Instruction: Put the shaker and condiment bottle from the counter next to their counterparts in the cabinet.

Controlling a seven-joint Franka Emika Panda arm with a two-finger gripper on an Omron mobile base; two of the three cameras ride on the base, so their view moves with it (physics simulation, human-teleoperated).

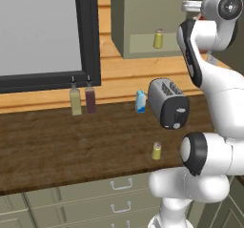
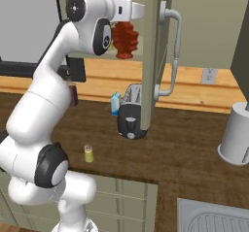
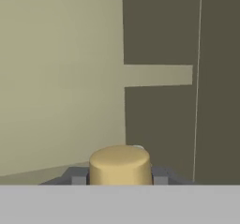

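Right base view: the white arm rises from the lower left, bends at the elbow and reaches high up into the open olive-green cabinet, wrist level with the inner shelf, the gripper hidden between the wrist and the cabinet wall. Jaws closed on the condiment bottle, the tan one, which is hidden behind the cabinet door; can't tell if its base touches the shelf. Hand view shows the bottle's tan stopper wedged between the two dark finger tips, pale cabinet walls behind. Counter: one long dark wood worktop over pale drawers. One black-and-silver toaster at the back of the counter, below the cabinet. One grey-white round container far right on the counter. Two tall slim bottles, olive and maroon, standing side by side at the wall under the window. One blue-white carton just left of the toaster. Shakers, two: one shaker yellow-green with grey cap, upright on the counter near the front edge, in front of the toaster; its counterpart upright on the cabinet shelf.
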